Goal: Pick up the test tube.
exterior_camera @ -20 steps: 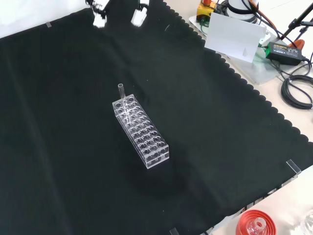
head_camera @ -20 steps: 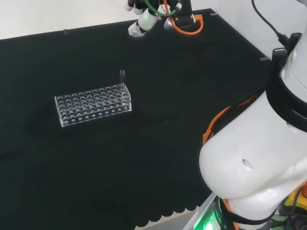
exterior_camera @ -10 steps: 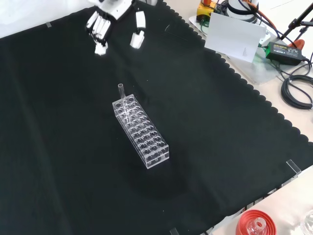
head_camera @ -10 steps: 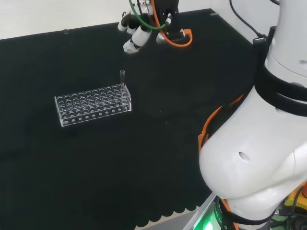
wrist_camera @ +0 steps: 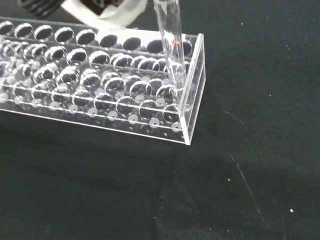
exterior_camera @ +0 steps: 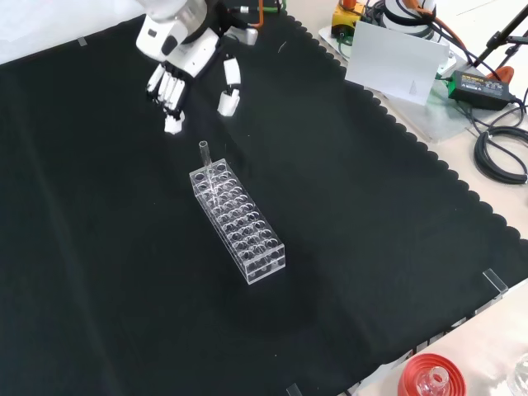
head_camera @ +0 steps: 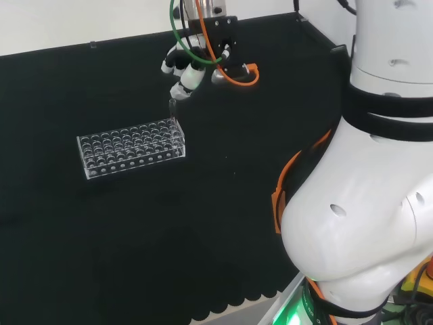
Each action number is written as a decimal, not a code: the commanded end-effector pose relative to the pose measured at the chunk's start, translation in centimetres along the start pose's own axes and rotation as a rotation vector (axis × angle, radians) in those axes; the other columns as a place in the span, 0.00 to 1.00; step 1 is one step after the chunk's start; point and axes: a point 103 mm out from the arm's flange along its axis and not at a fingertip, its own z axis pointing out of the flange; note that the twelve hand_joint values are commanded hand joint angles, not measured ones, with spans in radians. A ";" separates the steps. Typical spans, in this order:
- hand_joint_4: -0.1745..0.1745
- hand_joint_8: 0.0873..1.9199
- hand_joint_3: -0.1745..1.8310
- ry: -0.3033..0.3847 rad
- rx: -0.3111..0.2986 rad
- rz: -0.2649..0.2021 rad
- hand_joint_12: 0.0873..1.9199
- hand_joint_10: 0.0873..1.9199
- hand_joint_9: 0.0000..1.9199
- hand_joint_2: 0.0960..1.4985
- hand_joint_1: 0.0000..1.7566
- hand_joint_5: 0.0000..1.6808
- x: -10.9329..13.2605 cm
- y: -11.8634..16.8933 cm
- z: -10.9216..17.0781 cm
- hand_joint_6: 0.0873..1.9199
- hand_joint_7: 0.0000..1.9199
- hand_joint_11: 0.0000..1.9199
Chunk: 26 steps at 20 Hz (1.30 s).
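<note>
A clear test tube (head_camera: 172, 110) (exterior_camera: 204, 153) (wrist_camera: 170, 40) stands upright in an end hole of a clear plastic rack (head_camera: 130, 147) (exterior_camera: 238, 223) (wrist_camera: 100, 95) on the black cloth. The black and white hand (head_camera: 183, 74) (exterior_camera: 183, 66) hangs just above and beyond the tube's top, open, its fingers (exterior_camera: 171, 91) and thumb (exterior_camera: 227, 89) spread apart and holding nothing. In the wrist view the tube is close, with a blurred white part of the hand (wrist_camera: 107, 11) beside it.
The arm's big white links (head_camera: 365, 203) stand at the head view's right. In the front view a red ribbed stand (exterior_camera: 431, 378) sits at the near edge, and a white card (exterior_camera: 396, 59), cables and a power brick (exterior_camera: 478, 82) lie off the cloth's right side.
The hand has come down from the cloth's far edge toward the rack and now hangs close over the tube. Tube and rack have not moved.
</note>
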 end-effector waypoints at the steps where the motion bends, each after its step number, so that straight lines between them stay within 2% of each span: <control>1: 0.38 0.40 0.36 -0.021 0.011 -0.016 0.79 0.45 0.21 0.41 0.52 0.23 0.0 2.6 1.8 0.09 0.24 0.05; 4: 0.37 0.39 0.37 -0.031 0.025 -0.014 0.79 0.45 0.22 0.40 0.53 0.24 -0.2 3.5 2.6 0.12 0.26 0.05; 8: 0.37 0.38 0.38 -0.050 0.041 -0.004 0.79 0.44 0.24 0.39 0.54 0.24 -0.7 4.3 3.4 0.22 0.28 0.06; 14: 0.35 0.38 0.39 -0.045 0.049 0.002 0.78 0.43 0.26 0.39 0.56 0.25 -0.9 4.0 4.3 0.31 0.33 0.08; 26: 0.26 0.36 0.43 -0.006 0.020 -0.021 0.76 0.40 0.34 0.37 0.58 0.33 0.5 3.3 4.2 0.40 0.45 0.14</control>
